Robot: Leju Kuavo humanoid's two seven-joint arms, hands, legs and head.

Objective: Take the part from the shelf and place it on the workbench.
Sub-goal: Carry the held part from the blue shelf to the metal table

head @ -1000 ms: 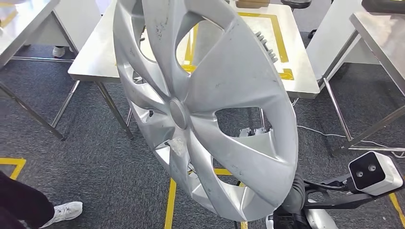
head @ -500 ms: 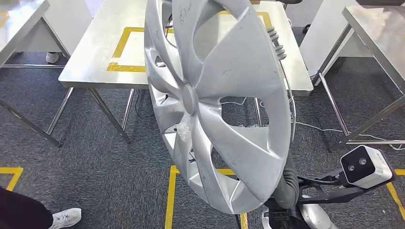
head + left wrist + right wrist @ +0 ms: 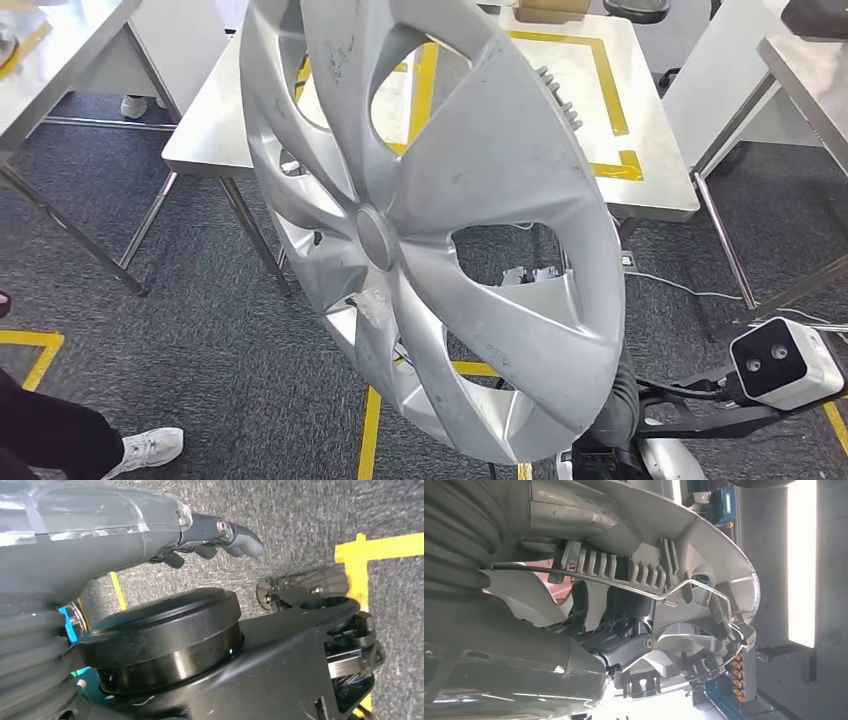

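Grey ribbed cover [image 3: 30, 645], dark fingers [image 3: 240, 537]

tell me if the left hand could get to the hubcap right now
Probably not without a big move: the left hand hangs low over the carpet with nothing in it, while the hubcap is raised in front of the workbench, gripped by the right hand.

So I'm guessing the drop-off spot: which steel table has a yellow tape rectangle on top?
The middle table, directly behind the hubcap. The right table shows bare steel; the left one shows just a yellow scrap.

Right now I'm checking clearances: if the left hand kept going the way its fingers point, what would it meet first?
Probably only the grey carpet: the left hand hangs empty, nothing showing ahead of its fingers, though depth is unclear.
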